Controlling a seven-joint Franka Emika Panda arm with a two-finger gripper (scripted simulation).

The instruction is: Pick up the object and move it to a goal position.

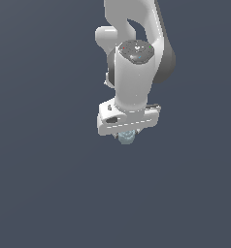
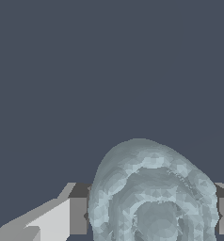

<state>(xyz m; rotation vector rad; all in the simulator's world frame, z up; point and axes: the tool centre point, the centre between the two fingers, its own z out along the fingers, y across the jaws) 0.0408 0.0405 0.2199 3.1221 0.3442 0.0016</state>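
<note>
Pale blue-grey object, a rounded lump with knobbly ridges, fills the wrist view's lower centre, clamped between two grey fingers. Exterior view: it peeks beneath the glossy white gripper.

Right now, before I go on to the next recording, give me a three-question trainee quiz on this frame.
1. True or false: in the wrist view, the object lies between the two fingers.
2. In the exterior view, where does the object show against the gripper? A) just under it B) far to that view's left C) above the arm
3. Fill in: the object's surface looks ____.

Key: 1 true; 2 A; 3 bumpy.
</note>
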